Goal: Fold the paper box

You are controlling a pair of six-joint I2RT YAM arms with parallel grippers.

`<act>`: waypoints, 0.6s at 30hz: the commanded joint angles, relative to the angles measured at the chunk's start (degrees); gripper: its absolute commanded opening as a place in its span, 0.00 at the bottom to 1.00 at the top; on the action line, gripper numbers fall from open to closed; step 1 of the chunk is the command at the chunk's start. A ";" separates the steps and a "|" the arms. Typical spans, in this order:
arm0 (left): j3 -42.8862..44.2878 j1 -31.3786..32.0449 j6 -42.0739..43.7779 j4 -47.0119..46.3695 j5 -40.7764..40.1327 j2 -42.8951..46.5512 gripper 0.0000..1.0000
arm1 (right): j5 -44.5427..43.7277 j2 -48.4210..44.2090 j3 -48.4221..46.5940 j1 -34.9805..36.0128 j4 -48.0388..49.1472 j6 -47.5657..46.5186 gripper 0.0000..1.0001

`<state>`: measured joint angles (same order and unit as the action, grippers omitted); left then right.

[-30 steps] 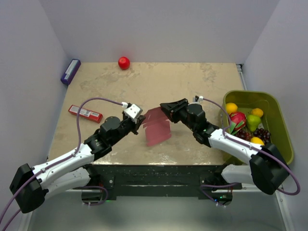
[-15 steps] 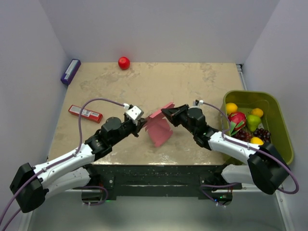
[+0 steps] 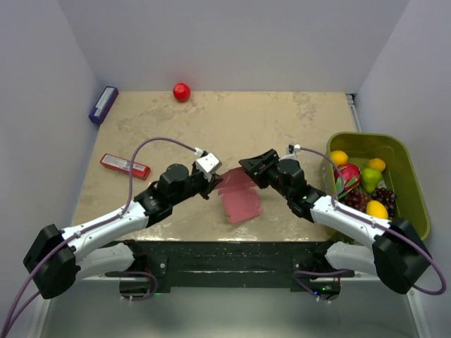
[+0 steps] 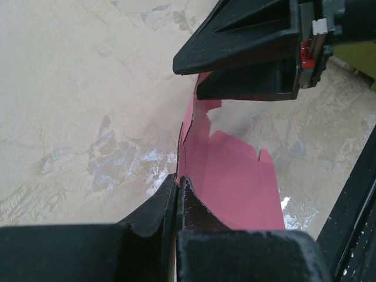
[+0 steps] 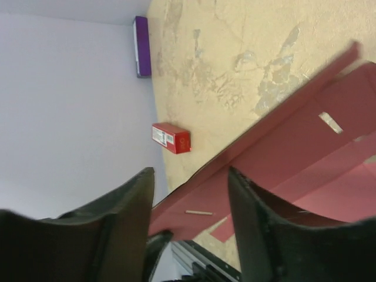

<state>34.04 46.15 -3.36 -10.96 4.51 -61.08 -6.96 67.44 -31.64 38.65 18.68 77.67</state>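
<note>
The top external view looks down from above and behind the arms, far enough off to take in the whole table (image 3: 282, 120), the side walls and the green bin (image 3: 407, 158) at the right. The left wrist view sits low and close over the tabletop. It sights past the left gripper (image 4: 176, 183) along the paper box (image 4: 235, 182) toward the right gripper (image 4: 187, 79), which fills its upper edge. The right wrist view is rolled on its side and faces the table's far left, between its own fingers (image 5: 132, 205). All three share the paper box; the right wrist and top views also share the red packet (image 5: 171, 138) and purple box (image 5: 141, 46).
</note>
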 commanded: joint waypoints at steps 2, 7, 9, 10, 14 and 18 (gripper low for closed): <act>3.66 0.25 2.48 -0.11 -0.03 -0.71 0.00 | -1.30 -5.30 -4.92 1.51 -8.30 -7.00 0.65; 3.93 0.26 2.39 0.68 -1.17 -0.97 0.00 | -3.41 -4.86 -7.82 5.90 -12.43 -8.58 0.66; 4.10 0.34 2.30 1.03 -1.44 -1.06 0.00 | -5.95 -4.42 -8.70 8.18 -13.40 -9.28 0.66; 4.19 0.34 2.30 1.12 -1.44 -1.06 0.00 | -6.92 -3.81 -9.92 8.80 -15.06 -9.55 0.67; 4.28 0.61 2.30 1.38 -1.61 -1.15 0.00 | -10.79 -2.40 -12.13 11.35 -17.36 -10.43 0.67; 4.37 1.05 2.30 1.64 -2.32 -1.06 0.00 | -13.95 -0.56 -15.11 13.11 -18.50 -11.75 0.66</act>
<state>35.90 46.50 -2.31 -8.58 3.27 -61.95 -14.35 65.58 -42.04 50.11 2.48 68.62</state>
